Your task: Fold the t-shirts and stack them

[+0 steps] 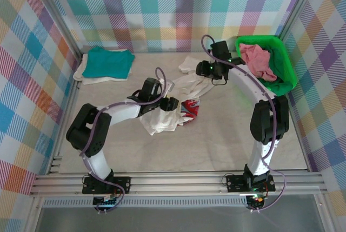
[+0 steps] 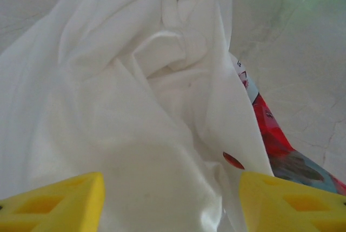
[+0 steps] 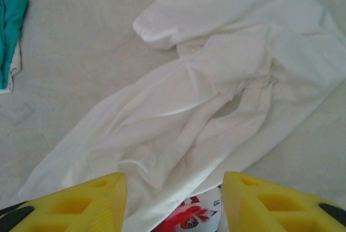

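Left fingers (image 2: 54,205) were spread fairly wide, one yellow tip on each side of a bunched-up part of the white shirt (image 3: 227,70), with the cloth sitting in the gap rather than pinched. Right fingers (image 3: 75,205) were apart too, hanging well above the same shirt with nothing held between them.

The shirt itself lay crumpled and twisted into a long strip across the middle of the pale surface (image 1: 216,140). One end was up near the right arm and the other was bunched by the left one. The chest print (image 2: 270,134) poked out from under a fold on the right side, red with some blue-grey, plus a small red spot on the white next to it. In the right wrist view I could see a bit of red lettering on the print, but it was way too blurry and folded over to read, so no brand from me.

Back left, a teal shirt (image 1: 111,61) sat folded on top of a cream shirt (image 1: 81,74). A pink shirt (image 1: 258,61) was piled in the green basket (image 1: 259,39) at the back right.
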{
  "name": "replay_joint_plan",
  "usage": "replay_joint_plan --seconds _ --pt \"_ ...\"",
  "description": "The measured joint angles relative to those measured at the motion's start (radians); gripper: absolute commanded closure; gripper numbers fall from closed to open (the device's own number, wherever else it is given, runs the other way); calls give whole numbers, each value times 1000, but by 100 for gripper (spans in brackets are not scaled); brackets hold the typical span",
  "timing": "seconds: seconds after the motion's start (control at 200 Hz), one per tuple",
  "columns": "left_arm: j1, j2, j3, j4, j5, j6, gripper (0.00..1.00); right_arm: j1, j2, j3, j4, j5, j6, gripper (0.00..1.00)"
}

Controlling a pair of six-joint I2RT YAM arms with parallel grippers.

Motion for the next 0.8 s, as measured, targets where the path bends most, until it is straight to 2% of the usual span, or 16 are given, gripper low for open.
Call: replay_joint_plan --seconds 0.055,0.155,0.245,0.405,0.54,0.665,0.8 --pt "-3 26 16 -1 0 2 53 0 -3 -11 7 -9 0 49" --pt "-3 45 26 0 1 6 81 -1 -17 -31 15 -19 0 49" --pt "-3 46 27 -2 5 6 100 -1 -31 -45 21 -29 3 49" --pt "-2 28 32 -7 9 2 100 -6 -57 -93 49 -52 11 49" --pt "18 -53 32 -24 13 -25 100 -10 -69 -146 63 -65 26 49" --pt "65 -129 52 -28 16 -51 100 -14 -69 -175 71 -74 31 49" --pt "110 -144 101 -40 7 -67 100 -20 -70 -189 82 -77 34 49"
